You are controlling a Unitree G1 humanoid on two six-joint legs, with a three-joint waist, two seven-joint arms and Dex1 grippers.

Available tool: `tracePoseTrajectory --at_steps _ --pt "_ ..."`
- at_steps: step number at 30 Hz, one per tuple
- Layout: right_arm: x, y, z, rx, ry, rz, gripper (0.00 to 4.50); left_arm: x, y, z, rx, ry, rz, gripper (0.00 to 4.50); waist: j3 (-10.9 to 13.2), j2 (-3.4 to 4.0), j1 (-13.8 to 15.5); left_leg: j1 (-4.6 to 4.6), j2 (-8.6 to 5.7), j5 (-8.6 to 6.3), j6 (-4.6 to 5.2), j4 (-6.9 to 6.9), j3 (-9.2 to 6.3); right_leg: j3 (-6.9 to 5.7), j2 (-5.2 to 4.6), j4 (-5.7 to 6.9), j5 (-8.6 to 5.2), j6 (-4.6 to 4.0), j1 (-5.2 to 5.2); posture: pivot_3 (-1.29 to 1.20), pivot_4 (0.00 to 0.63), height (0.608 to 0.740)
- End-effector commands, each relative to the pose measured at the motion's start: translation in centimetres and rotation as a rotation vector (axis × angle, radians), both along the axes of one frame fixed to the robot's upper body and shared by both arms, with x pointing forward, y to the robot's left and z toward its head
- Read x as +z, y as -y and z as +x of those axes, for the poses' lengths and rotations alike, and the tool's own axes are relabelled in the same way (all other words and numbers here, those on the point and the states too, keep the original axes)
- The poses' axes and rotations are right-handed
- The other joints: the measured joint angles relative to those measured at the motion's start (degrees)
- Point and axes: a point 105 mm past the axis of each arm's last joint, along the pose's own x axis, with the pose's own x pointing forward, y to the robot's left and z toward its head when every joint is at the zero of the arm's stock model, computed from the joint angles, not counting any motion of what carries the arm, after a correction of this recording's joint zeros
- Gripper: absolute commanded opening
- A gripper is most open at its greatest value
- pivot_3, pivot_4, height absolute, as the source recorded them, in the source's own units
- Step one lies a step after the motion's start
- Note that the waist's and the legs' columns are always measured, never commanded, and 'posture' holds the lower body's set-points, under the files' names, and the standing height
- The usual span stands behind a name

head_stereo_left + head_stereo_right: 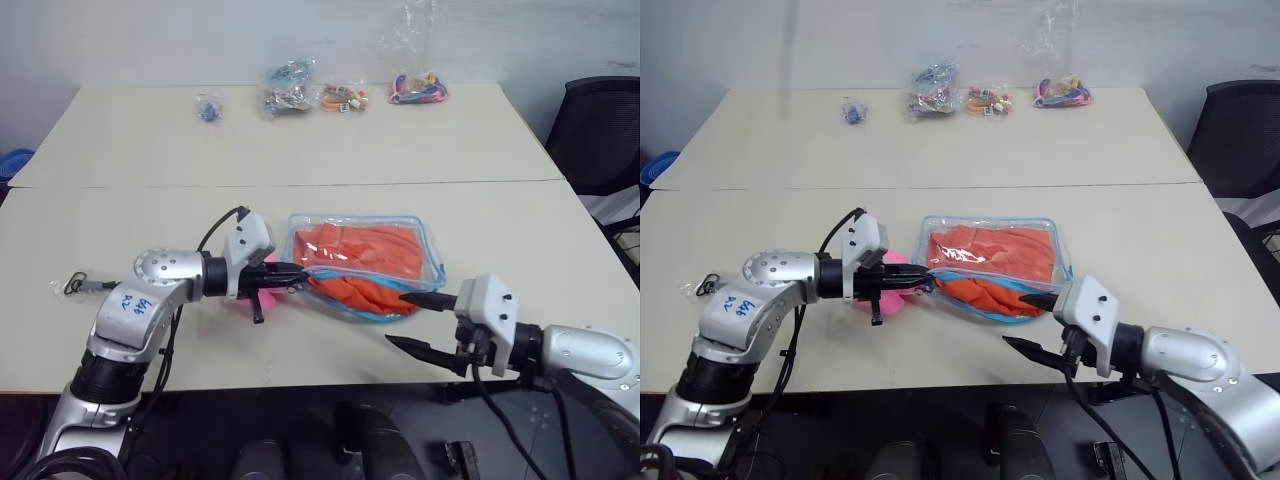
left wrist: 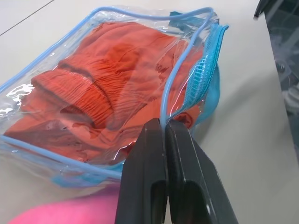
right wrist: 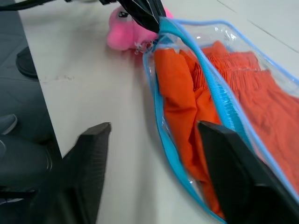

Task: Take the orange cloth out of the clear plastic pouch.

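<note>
A flat, clear plastic pouch with light-blue zipper edging (image 1: 365, 262) lies on the near half of a pale beige table (image 1: 300, 160), close to its front edge. Inside it sits a wrinkled, bright orange cloth (image 1: 362, 265), which fills most of the pouch; along the near side the zipper gapes and a fold of orange fabric bulges out of the opening. The left gripper (image 1: 296, 272) reaches in level from the left, its two black fingers (image 2: 159, 186) pressed together on the blue-edged rim at the pouch's left end. Just beside that end, under the left gripper, rests a pink plush charm (image 3: 125, 33). The right gripper (image 1: 418, 320) hangs at the pouch's near right corner with its jaws apart: the upper finger lies against the open zipper edge, the lower one stands off over the table's front edge, and nothing is held between them. Several small clear bags of colourful trinkets (image 1: 340, 95) line the far edge of the table, well apart from the pouch.
</note>
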Motion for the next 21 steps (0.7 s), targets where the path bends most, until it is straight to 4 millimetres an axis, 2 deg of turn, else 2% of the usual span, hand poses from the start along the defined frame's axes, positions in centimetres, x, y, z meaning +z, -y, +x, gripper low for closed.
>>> tracePoseTrajectory --at_steps 1,4,8,16,21 --pt "-0.5 0.1 1.2 -0.045 0.079 -0.049 1.6 1.0 0.4 -0.6 -0.001 0.045 -0.012 0.0 0.0 -0.01 -0.1 0.0 -0.04 0.0 0.0 0.0 0.0 0.0 0.0 0.0 0.0 0.0 0.0 0.0 0.15 0.74" --pt "-1.2 0.6 2.6 -0.088 0.157 -0.135 0.59 1.1 0.3 -0.4 0.01 0.049 -0.013 0.0 0.0 -0.01 -0.2 0.0 -0.1 0.01 -0.02 0.0 0.0 0.0 0.0 0.01 0.0 -0.01 0.0 0.0 0.15 0.74" --pt "-1.8 1.3 3.9 -0.106 0.233 -0.226 0.59 1.2 0.5 -0.6 0.001 0.051 -0.011 0.0 0.0 -0.01 -0.3 -0.01 -0.14 0.02 -0.02 0.0 0.01 0.0 0.01 0.01 -0.01 -0.02 -0.02 0.0 0.15 0.74" --pt "-2.7 1.5 4.1 -0.077 0.294 -0.318 0.59 1.3 0.8 -0.6 -0.005 0.055 -0.016 0.0 0.0 -0.01 -0.7 -0.01 -0.13 0.02 -0.03 0.0 0.0 -0.01 0.0 0.01 -0.01 -0.02 -0.01 0.0 0.15 0.74" --pt "-2.5 1.4 4.7 -0.097 0.351 -0.35 2.1 1.3 0.8 -0.4 -0.009 0.059 -0.014 0.0 0.0 -0.01 -0.9 -0.01 -0.11 0.02 -0.03 0.0 -0.01 -0.01 0.0 0.01 -0.01 -0.02 -0.01 0.0 0.15 0.74"
